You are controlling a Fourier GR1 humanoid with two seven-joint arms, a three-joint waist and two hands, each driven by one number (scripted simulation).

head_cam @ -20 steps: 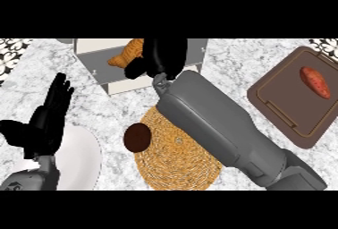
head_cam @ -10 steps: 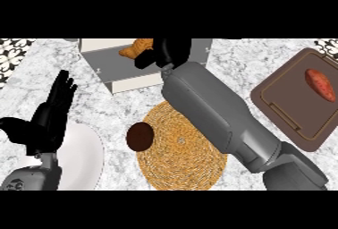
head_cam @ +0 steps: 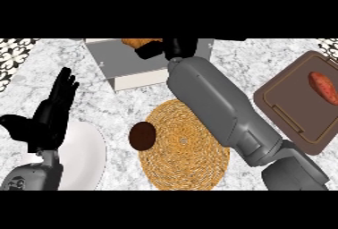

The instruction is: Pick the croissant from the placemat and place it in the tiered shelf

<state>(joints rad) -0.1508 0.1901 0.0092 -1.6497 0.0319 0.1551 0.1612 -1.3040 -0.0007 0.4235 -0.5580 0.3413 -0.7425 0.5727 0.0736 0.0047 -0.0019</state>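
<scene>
croissant [head_cam: 137,42] lengthwise left-right over tiered shelf [head_cam: 128,62]

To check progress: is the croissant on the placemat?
No, the croissant is up at the tiered shelf, by the right hand.

counter [head_cam: 125,103] (grey marble) | on it: placemat [head_cam: 188,147], tiered shelf [head_cam: 128,62], tray [head_cam: 297,107], white plate [head_cam: 86,154]

Golden-brown croissant [head_cam: 140,42] is held in the right hand over the grey tiered shelf [head_cam: 125,62].
</scene>
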